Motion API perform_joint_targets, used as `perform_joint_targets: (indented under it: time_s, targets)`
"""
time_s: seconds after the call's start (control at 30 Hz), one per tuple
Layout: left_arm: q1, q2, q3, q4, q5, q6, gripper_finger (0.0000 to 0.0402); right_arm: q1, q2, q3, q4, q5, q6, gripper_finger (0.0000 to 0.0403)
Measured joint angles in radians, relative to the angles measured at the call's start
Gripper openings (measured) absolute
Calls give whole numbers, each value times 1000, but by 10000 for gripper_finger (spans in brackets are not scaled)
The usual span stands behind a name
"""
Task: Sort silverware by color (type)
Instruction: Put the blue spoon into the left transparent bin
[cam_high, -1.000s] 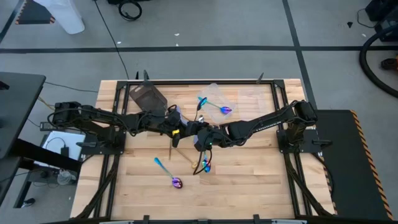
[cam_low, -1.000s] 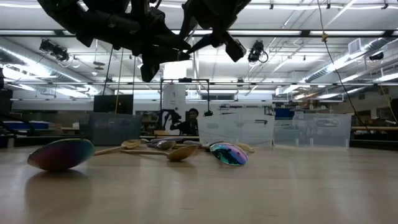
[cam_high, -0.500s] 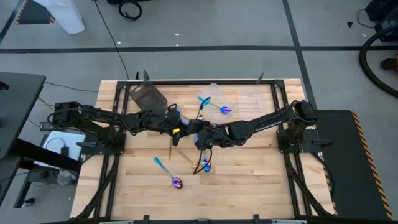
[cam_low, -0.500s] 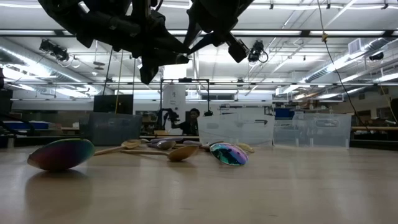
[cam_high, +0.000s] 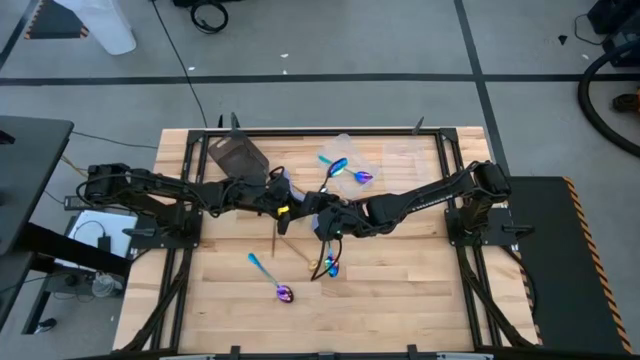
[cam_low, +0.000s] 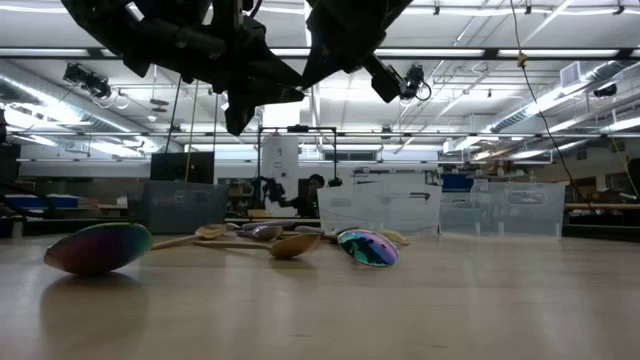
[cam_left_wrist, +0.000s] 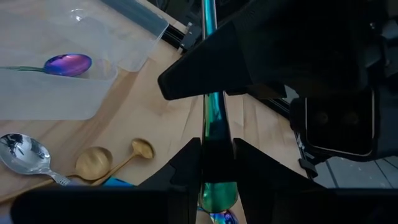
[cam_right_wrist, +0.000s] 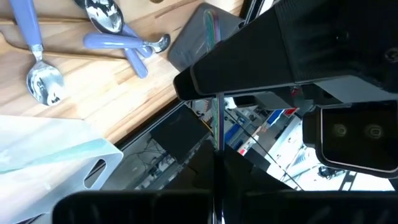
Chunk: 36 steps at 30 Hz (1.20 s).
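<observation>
1. Nearest the table's front edge, well in front of the clear tub, an iridescent spoon lies alone with its teal handle angled back.
2. Closer to the tub, a small spoon cluster of gold and iridescent pieces lies on the wood.
3. Just in front of the tub and raised above the table, the two pincers meet tip to tip.
4. The left pincer is partly closed and clamps the held spoon by its teal handle.
5. The right pincer is squeezed fully closed on the same handle, so both grip one spoon.
6. A silver spoon and two gold spoons lie on the wood near the tub.
7. Inside the tub rests another iridescent piece, the tub spoon.
8. The dark tub stands left of the clear tub, at the table's far edge.
</observation>
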<state>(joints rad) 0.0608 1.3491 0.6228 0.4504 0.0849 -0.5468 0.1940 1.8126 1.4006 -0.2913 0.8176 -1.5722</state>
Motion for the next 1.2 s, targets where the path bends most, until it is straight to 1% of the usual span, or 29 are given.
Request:
perform_joint_targets:
  time_s: [0.53, 0.63, 0.73, 0.83, 0.93, 1.03, 1.2]
  targets:
    - [0, 0, 0, 6, -3, 13, 92, 0, 0, 0, -2, -5, 7, 8]
    - [0, 0, 0, 16, -10, 20, 111, 0, 0, 0, -3, -15, 7, 8]
    - [0, -1, 2, 20, -18, 41, 142, 0, 0, 0, -9, -19, 7, 8]
    - [0, -2, 2, 16, -22, 78, 172, 0, 0, 0, -9, -19, 8, 8]
    - [4, -9, 1, 8, -22, 128, 192, 2, 0, 0, -16, -10, 12, 8]
    - [17, -46, 2, -11, -22, 178, 200, 2, 0, 0, -46, -6, 47, 8]
    - [39, -147, 1, -122, -23, 281, 197, 2, -1, 0, -116, 38, 136, 9]
